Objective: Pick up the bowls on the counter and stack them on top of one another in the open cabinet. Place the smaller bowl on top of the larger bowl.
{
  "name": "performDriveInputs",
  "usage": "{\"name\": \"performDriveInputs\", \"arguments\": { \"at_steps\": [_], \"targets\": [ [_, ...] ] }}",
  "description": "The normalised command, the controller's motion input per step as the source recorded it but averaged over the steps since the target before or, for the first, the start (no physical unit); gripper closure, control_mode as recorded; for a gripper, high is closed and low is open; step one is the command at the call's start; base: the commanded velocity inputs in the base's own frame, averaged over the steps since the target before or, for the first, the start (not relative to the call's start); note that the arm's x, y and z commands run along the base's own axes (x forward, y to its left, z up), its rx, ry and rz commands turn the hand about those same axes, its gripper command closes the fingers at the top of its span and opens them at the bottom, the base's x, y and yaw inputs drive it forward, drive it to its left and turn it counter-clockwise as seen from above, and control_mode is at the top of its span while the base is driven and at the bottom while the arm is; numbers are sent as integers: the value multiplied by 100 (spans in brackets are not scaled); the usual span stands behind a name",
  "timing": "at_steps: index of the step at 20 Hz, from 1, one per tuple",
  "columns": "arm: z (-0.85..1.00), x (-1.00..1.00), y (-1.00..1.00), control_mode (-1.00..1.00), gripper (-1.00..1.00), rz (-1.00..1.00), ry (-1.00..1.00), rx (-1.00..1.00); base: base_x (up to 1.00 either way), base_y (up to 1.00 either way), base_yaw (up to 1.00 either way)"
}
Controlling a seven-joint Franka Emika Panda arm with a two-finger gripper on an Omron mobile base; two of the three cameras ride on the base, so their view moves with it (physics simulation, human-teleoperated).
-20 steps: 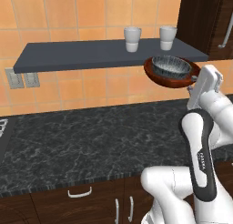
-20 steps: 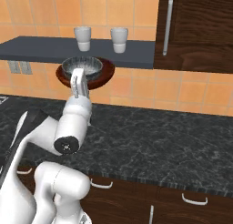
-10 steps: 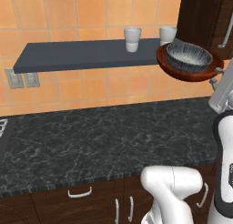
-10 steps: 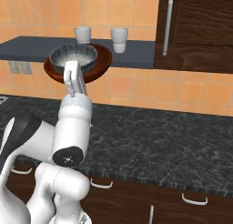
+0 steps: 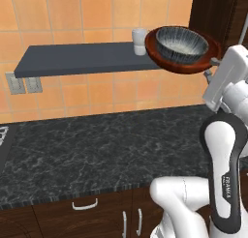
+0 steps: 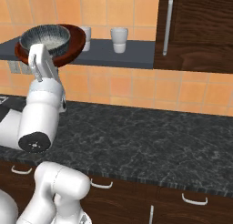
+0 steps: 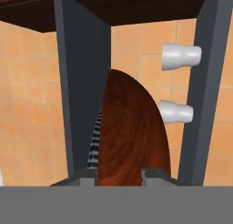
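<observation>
The gripper (image 7: pixel 119 174) pinches the rim of the brown bowl (image 5: pixel 183 63), with the grey bowl (image 5: pixel 181 42) nested inside, held beside the shelf (image 5: pixel 82 59) and two white cups (image 6: pixel 119 39). Below lies the black counter (image 5: pixel 97 147), backed by orange tiles (image 5: pixel 63 12).

I see the larger bowl (image 5: pixel 167 60) as glossy reddish-brown with a wood-like grain, and the smaller bowl (image 5: pixel 181 42) as silvery-grey with fine ribbed streaks inside. The shelf board (image 5: pixel 82 58) is dark slate-blue and the two cups (image 6: pixel 119 39) are plain white, against an orange tiled wall (image 5: pixel 72 9) with pale grout. The desk (image 5: pixel 97 150) is black with white marble veins over dark brown fronts (image 6: pixel 182 205).
</observation>
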Motion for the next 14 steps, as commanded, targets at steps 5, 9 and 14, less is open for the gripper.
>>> {"name": "performDriveInputs", "arguments": {
  "at_steps": [5,9,14],
  "targets": [
    [2,36,60,-100,100,6,-1,3,0,0,0],
    [3,44,62,-100,100,8,0,0,0,0,0],
    [0,47,42,-100,100,3,0,0,0,0,0]
  ]
}}
